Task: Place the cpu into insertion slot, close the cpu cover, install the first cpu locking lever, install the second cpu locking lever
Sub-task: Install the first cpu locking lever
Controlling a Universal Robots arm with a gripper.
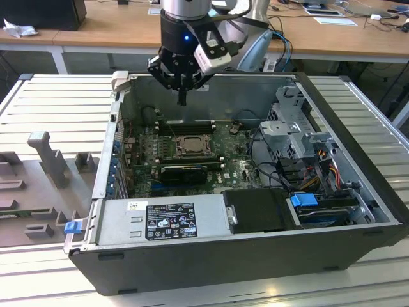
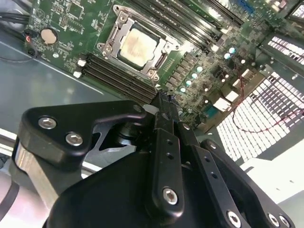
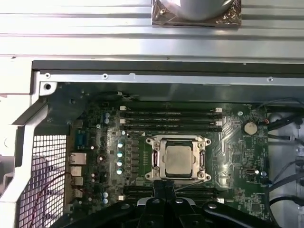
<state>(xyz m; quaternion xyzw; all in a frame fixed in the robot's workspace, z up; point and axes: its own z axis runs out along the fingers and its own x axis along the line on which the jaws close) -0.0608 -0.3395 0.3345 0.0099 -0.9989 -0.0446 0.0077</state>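
Note:
The cpu (image 3: 179, 159), a dull silver square chip, lies flat in the middle of the green motherboard, and it also shows in the exterior view (image 1: 190, 146) and the second wrist view (image 2: 137, 45). The silvery cpu cover (image 3: 156, 160) lies down around it as a frame, with the chip showing through its window. The insertion slot underneath is hidden by both. I cannot tell how the locking levers stand. My gripper (image 1: 182, 99) hangs well above the board, a little behind the socket, its black fingers (image 2: 165, 107) shut together on nothing.
Long black memory slots (image 3: 171, 114) run on both sides of the socket. A black finned card (image 1: 182, 171) lies in front of it. The grey power supply (image 1: 163, 220), drive cage (image 1: 294, 128) and cables (image 1: 319, 169) fill the case's front and the exterior view's right.

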